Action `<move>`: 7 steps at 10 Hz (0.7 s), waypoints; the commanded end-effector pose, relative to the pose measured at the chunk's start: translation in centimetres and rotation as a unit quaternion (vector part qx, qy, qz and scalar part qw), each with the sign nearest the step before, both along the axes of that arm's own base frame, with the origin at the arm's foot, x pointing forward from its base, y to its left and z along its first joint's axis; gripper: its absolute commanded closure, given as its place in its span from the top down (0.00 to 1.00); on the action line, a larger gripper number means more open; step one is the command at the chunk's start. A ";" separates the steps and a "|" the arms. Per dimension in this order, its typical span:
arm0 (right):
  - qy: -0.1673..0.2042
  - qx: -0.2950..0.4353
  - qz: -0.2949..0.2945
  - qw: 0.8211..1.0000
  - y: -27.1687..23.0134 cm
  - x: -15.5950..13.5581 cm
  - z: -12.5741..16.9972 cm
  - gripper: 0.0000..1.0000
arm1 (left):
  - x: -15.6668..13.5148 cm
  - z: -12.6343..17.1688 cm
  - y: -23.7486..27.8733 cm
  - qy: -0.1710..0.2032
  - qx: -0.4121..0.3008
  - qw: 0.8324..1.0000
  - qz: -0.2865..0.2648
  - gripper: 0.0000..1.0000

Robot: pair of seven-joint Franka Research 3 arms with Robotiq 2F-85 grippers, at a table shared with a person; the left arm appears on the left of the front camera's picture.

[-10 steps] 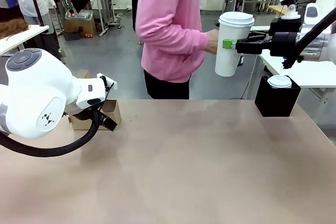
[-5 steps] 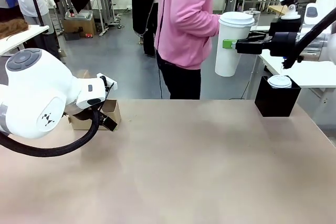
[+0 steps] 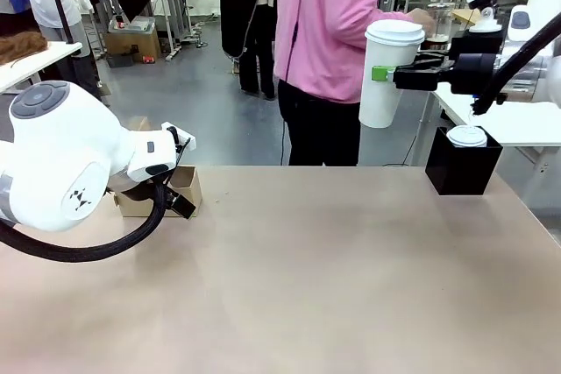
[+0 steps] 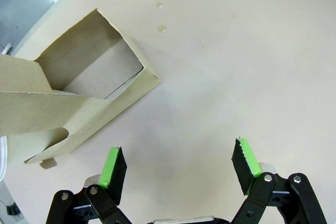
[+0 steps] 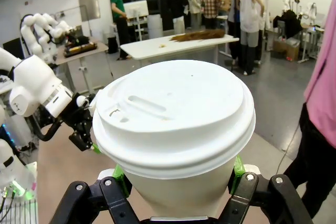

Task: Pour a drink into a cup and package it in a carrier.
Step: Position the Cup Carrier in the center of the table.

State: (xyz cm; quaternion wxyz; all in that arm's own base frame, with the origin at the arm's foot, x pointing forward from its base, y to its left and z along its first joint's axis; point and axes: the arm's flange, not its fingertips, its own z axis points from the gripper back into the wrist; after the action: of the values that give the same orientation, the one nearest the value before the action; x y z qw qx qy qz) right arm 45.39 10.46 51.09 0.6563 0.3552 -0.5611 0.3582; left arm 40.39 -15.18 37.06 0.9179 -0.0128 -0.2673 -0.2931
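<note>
My right end effector is clamped on the cup, which is upright with its lid fitted, in the air at the far right of the desk, above and beside the black box. A second ago the person's hand was on the cup. Now it has let go and reaches toward the bench behind, so the cup is mine alone, and I judge the carrier comes next. My right arm reaches in level. My left end effector hovers wide open beside the carrier.

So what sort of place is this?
Likely a robotics lab, not a café: a black end effector gripping a tall white paper cup, white workbenches behind, bare grey floor.
</note>
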 end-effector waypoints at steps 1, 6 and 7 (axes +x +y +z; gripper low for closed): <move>-0.004 0.002 0.002 1.000 0.2 0.0 0.4 0.80 | 0.0 0.0 0.0 0.000 -0.001 1.000 0.000 1.00; -0.004 0.002 0.002 1.000 0.2 0.0 0.4 0.80 | -0.1 8.2 0.7 0.055 -0.027 0.998 0.025 1.00; -0.004 0.002 0.002 1.000 0.2 0.0 0.4 0.80 | 0.1 11.1 1.5 0.068 -0.028 0.996 0.053 1.00</move>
State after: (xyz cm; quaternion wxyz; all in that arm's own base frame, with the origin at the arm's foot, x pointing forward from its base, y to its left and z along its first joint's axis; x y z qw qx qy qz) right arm 45.39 10.46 51.11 0.6562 0.3550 -0.5612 0.3584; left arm 40.22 -14.68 45.39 0.9367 -0.0401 -0.2295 -0.2613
